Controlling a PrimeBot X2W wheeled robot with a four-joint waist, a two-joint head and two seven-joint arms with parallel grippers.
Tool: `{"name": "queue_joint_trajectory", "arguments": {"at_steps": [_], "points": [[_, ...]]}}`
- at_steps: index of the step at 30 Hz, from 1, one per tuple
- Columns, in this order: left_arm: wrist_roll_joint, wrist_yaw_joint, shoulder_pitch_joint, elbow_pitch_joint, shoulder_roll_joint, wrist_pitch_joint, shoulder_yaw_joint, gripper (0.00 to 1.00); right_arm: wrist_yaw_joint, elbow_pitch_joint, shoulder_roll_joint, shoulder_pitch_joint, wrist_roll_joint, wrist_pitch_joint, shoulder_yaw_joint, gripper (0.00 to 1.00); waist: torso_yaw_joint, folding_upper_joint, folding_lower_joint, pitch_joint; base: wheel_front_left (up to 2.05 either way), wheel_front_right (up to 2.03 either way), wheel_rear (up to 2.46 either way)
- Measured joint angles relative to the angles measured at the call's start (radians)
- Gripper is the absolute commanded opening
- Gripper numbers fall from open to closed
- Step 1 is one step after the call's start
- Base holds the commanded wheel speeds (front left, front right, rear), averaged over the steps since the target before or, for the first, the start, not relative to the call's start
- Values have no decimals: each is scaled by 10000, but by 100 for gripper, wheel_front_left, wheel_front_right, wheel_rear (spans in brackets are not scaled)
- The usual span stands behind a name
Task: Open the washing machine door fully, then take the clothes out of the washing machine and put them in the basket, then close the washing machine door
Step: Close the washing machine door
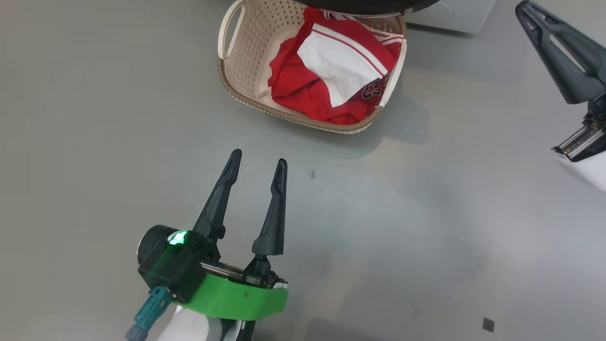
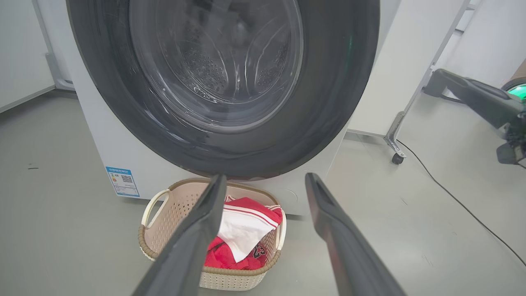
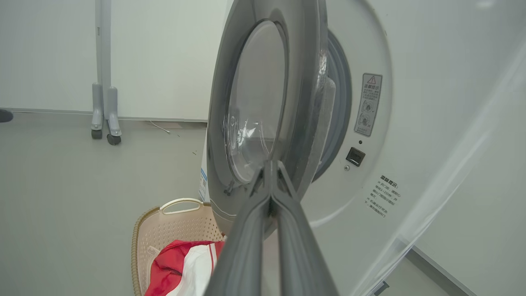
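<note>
Both clothes (image 1: 331,80) are in the basket (image 1: 246,47), washing machine door (image 3: 263,102) hangs ajar, left gripper (image 1: 258,163) gapes empty, right gripper (image 3: 271,164) is pinched together.

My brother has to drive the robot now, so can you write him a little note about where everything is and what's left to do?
Left gripper: open, holding nothing, over the floor short of the basket.
Right gripper: shut, empty, tips by the washing machine door edge; contact unclear.
Clothes: both in the basket, which sits in front of the washing machine.
Done: door opened, clothes moved.
Left: push the door shut; it stands ajar.
</note>
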Motion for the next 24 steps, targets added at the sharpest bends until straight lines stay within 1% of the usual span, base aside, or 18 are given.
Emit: {"name": "queue_joint_trajectory", "arguments": {"at_steps": [5,10,16,21,24], "points": [[-115,2,-174,-232,-21,0,-380,100,0,-84,-568,-990,163,192,420,0,426,0,0,584,0,0,0],[-349,21,-179,-393,-31,0,-556,100,0,-75,-1049,-1814,278,357,765,0,922,0,0,1068,0,0,0],[-518,94,-247,-453,-50,0,-903,100,0,27,-1607,-2528,320,541,1603,0,1552,0,0,1498,0,0,0],[-612,94,-248,-568,-77,0,-965,100,2,180,-1636,-3275,307,644,2174,0,1999,0,1,1734,0,0,0],[-612,94,-229,-598,-81,0,-928,100,2,451,-1524,-3668,343,658,2234,0,2160,0,0,1827,0,0,0]]}}
